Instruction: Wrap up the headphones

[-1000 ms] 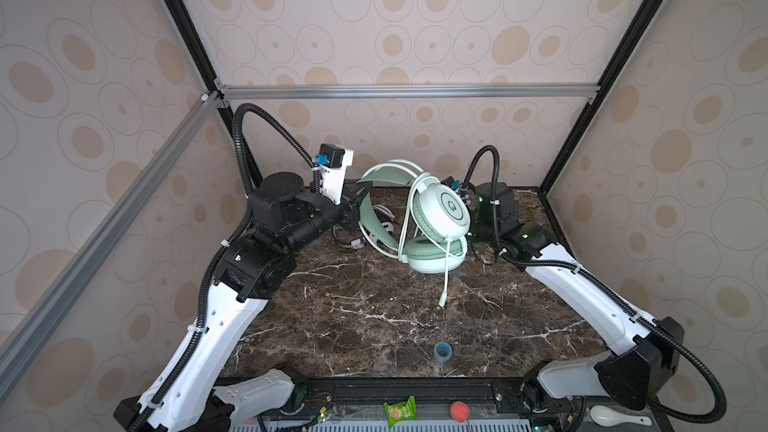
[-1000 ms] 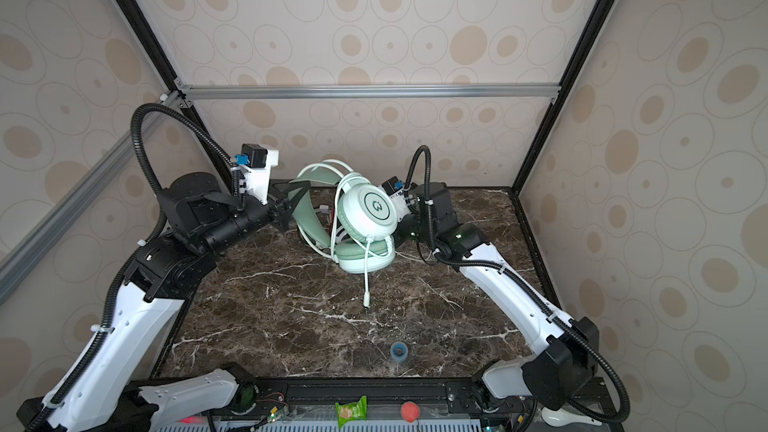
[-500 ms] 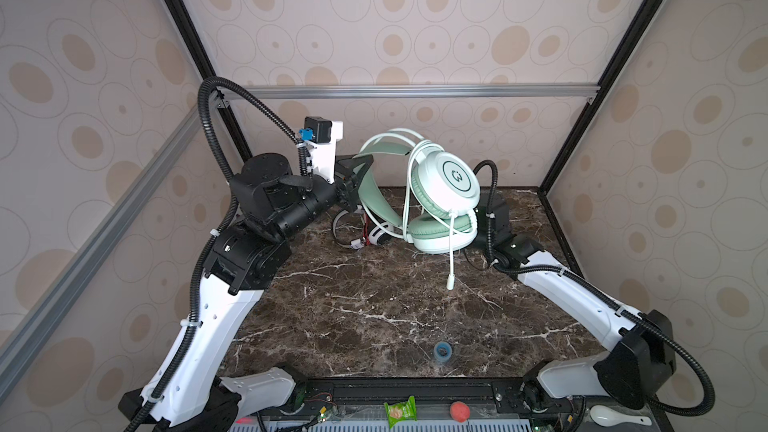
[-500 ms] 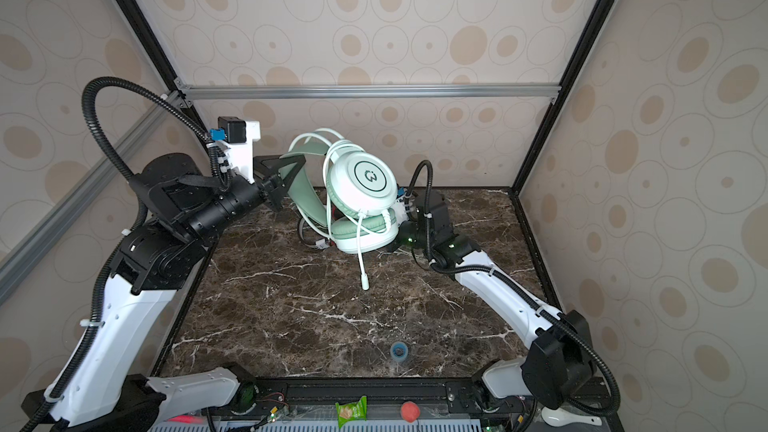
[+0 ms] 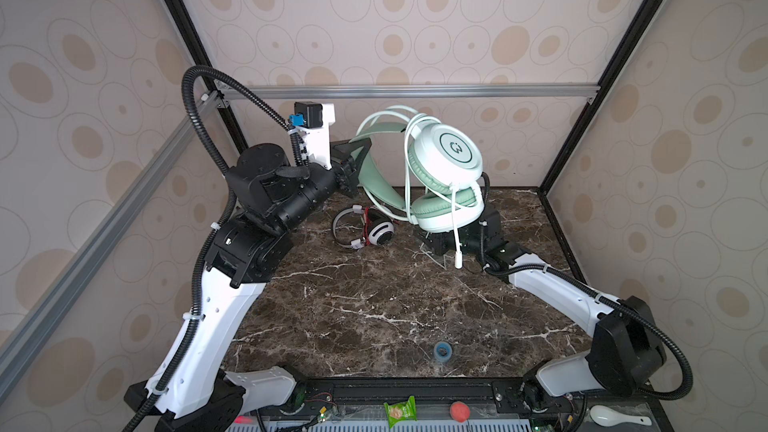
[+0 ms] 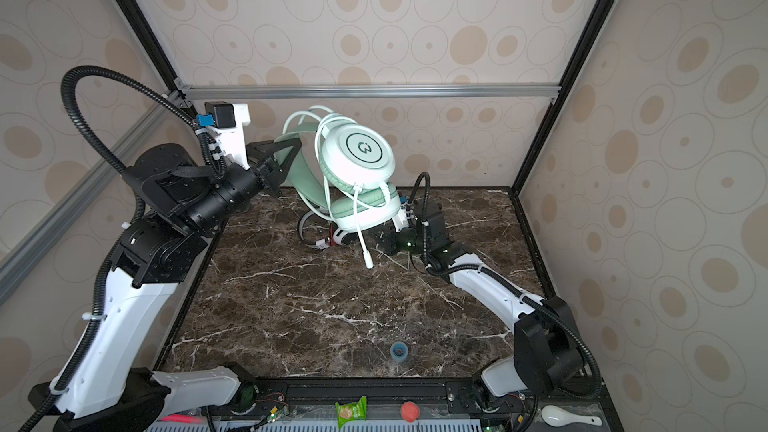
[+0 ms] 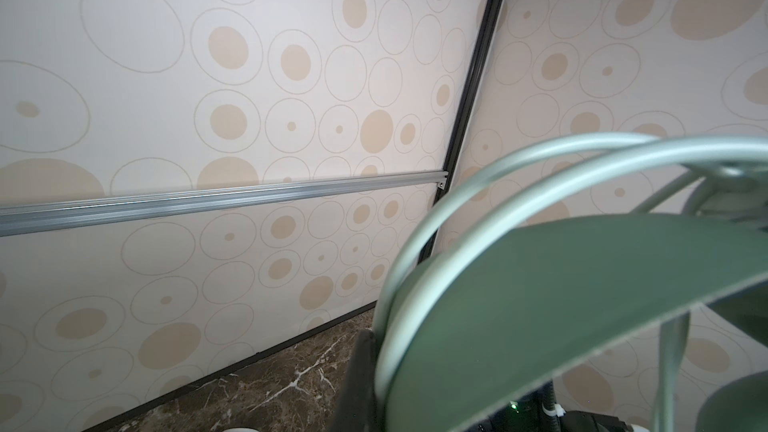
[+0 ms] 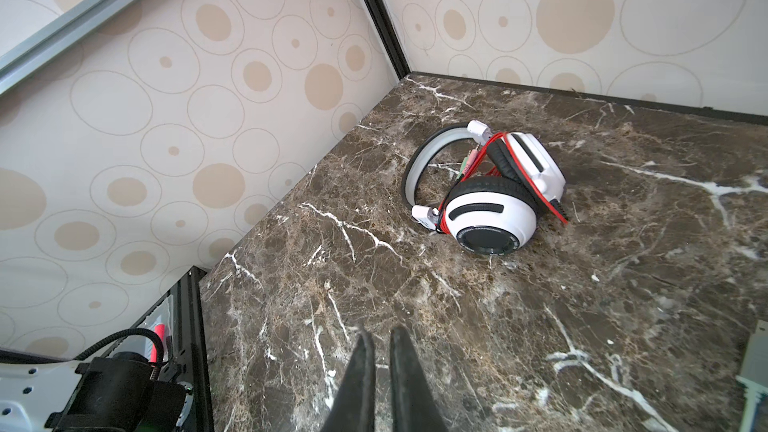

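Observation:
My left gripper is shut on the green headband of the mint green headphones, which hang well above the table at the back in both top views. Pale cable is looped round the headphones, and its plug dangles below the earcups. In the left wrist view the headband fills the lower right of the frame beside one dark finger. My right gripper is shut and empty, well above the marble under the earcups. The white-and-black headphones with red cable lie on the table at the back.
A small blue ring sits near the table's front edge. On the front rail lie a green packet, a red ball and a white spoon. Patterned walls and an aluminium bar close in the back.
My left arm has lifted the mint green headphones higher off the table. My right gripper has closed and dropped beneath the earcups.

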